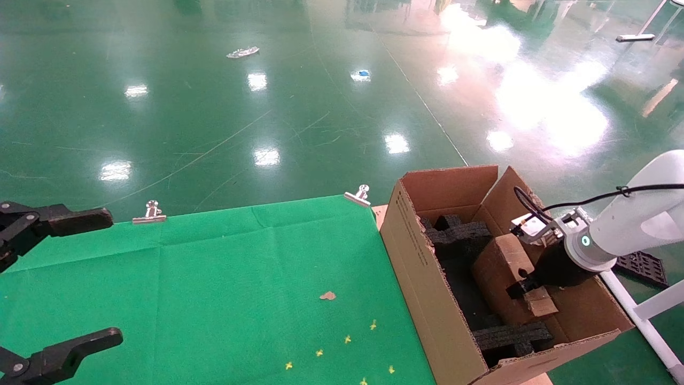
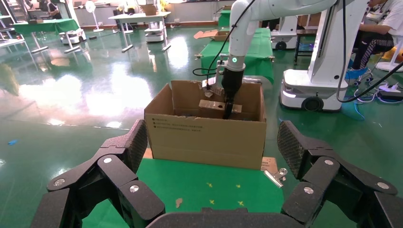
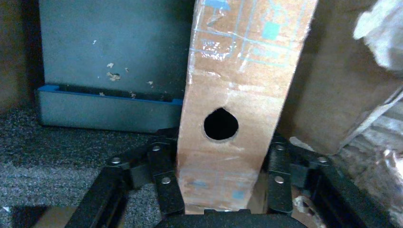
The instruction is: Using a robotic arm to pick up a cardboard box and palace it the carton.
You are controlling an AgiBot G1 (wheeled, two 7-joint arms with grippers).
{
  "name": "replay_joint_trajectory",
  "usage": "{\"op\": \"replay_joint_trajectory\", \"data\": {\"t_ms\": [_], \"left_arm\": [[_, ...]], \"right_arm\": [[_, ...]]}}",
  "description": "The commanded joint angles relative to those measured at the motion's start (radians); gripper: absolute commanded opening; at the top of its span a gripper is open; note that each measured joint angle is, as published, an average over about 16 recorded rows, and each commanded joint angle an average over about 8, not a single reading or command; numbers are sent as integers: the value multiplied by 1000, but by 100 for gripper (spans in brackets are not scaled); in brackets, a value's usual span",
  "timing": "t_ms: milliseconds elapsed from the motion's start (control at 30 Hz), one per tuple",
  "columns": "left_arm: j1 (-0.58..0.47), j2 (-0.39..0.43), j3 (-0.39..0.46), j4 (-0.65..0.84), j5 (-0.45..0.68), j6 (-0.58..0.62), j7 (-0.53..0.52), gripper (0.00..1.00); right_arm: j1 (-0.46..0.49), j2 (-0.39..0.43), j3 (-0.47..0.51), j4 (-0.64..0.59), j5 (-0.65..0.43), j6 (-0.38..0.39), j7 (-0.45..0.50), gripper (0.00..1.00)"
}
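Brown corrugated cardboard forms the large open carton (image 1: 427,278) standing at the right end of the green-cloth-covered bench (image 1: 214,289) in the head view. Black foam inserts (image 1: 459,232) line its interior. The white glossy right arm (image 1: 636,219) reaches into it from the right, and its black right end effector (image 1: 526,286) is clamped on the small oblong brown cardboard box (image 1: 505,267), which sits tilted inside the carton between the foam pieces. Two metal clips (image 1: 150,212) pin the cloth's far edge; a cardboard scrap (image 1: 327,295) and small yellow cross marks (image 1: 347,339) lie on the cloth. The black left end effector (image 1: 61,283) hangs over the bench's left end, fingers wide apart. A row of dark print runs along the carton's near wall, too small to read.

Left wrist view: the left end effector (image 2: 209,156) fingers frame the scene, spread apart. Beyond them the carton (image 2: 209,137) stands at the bench edge, with the right arm (image 2: 242,28) descending into it and the small box (image 2: 216,108) visible above the rim. Printed lines on the carton's side are illegible.

Right wrist view: the right end effector (image 3: 221,190) has its linked fingers (image 3: 164,175) pressed on both sides of the small box (image 3: 237,85), whose face shows a round hole and clear tape. A grey-blue panel (image 3: 114,57) lies behind, on dark foam.
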Motion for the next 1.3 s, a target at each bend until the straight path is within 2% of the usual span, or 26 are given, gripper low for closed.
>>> {"op": "replay_joint_trajectory", "data": {"t_ms": [33,367,700,867,1000,1133,1300], "left_arm": [[0,0,0,0,0,0,0,100],[0,0,0,0,0,0,0,100],[0,0,1,0,-1,0,0,100],[0,0,1,0,-1,0,1,100],[0,0,1,0,-1,0,1,100],[0,-1,1,0,-1,-1,1,100],[0,-1,1,1,-1,-1,1,100]], "right_arm": [[8,-10,0,-15,-2,-4,-10,100],[80,-17,7,-36,-3,-27,-68,100],[242,21,31,9,3,-37,-102,100],[343,71,64,87,27,-22,-131,100],[395,137,101,195,62,24,-165,100],[414,191,137,289,91,57,-195,100],[377,208,215,353,125,38,-231,100]]}}
